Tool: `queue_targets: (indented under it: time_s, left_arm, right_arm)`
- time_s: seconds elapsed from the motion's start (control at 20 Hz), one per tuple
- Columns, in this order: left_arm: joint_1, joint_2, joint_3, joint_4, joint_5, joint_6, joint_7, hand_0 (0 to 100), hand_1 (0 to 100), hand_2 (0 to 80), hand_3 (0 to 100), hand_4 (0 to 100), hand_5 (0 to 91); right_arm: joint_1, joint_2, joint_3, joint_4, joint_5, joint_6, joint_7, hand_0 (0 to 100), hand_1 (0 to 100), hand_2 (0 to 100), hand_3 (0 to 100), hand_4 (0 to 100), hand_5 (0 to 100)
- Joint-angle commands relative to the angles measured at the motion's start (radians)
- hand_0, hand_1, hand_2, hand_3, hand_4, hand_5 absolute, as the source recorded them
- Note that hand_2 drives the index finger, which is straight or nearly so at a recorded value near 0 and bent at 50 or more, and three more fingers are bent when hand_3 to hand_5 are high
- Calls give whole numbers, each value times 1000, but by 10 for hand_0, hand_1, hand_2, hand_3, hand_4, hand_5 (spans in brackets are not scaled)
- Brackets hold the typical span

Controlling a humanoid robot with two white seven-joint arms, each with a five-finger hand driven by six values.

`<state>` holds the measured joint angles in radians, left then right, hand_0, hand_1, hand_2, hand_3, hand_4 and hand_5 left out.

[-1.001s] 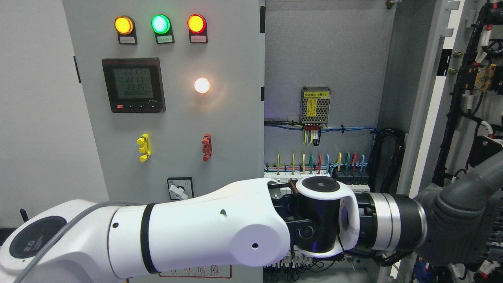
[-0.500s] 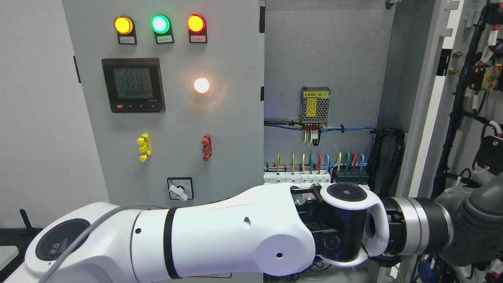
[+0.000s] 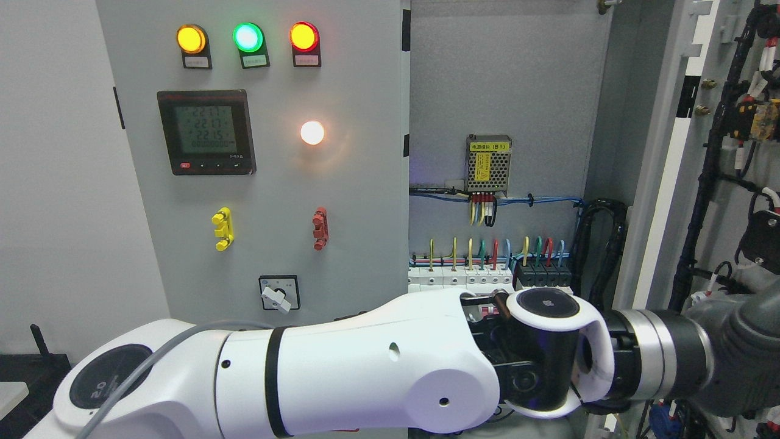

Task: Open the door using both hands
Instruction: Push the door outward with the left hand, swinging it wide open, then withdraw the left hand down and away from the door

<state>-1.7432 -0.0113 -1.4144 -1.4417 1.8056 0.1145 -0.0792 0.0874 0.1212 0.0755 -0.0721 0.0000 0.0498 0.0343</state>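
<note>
We see our left arm come in from the lower left and reach far across to the right, low in the picture. At its end is a dark grey robot hand, right at the picture's edge. Its fingers are hidden from us, so we cannot tell if the robot hand is wide, narrow or holding something. The right door is swung open at the far right, and we see its thin edge and the black wires on its inner side. The robot hand is down by that door. Inside the box we see a small metal unit with a yellow label and a row of switches with colored wires. The left door is shut. It has yellow, green and red lamps, a meter and a knob
</note>
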Motion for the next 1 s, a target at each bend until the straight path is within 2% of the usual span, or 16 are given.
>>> queue_targets:
  time_s: [0.0, 0.15, 0.4, 0.55, 0.8, 0.95]
  left_arm:
    - [31, 197, 11, -48, -8, 13, -22, 0, 0, 0, 0, 0, 0]
    - [94, 307, 11, -52, -41, 36, -28, 0, 0, 0, 0, 0, 0]
    - [249, 525, 23, -170, -178, 50, -102, 0, 0, 0, 0, 0, 0]
    - [326, 677, 43, -258, -209, 50, -140, 0, 0, 0, 0, 0, 0]
    - [430, 893, 72, -298, -219, 48, -304, 0, 0, 0, 0, 0, 0]
    - [568, 1016, 178, -293, -329, 47, -420, 0, 0, 0, 0, 0, 0]
  right_arm:
    - [0, 0, 0, 0, 6, 1, -1, 380, 0, 0, 0, 0, 0]
    - [0, 0, 0, 0, 5, 1, -1, 380, 0, 0, 0, 0, 0]
    - [0, 0, 0, 0, 5, 1, -1, 380, 0, 0, 0, 0, 0]
    - [0, 0, 0, 0, 5, 1, -1, 380, 0, 0, 0, 0, 0]
    - [0, 0, 1, 0, 5, 1, -1, 380, 0, 0, 0, 0, 0]
    - [0, 0, 0, 0, 5, 1, -1, 380, 0, 0, 0, 0, 0]
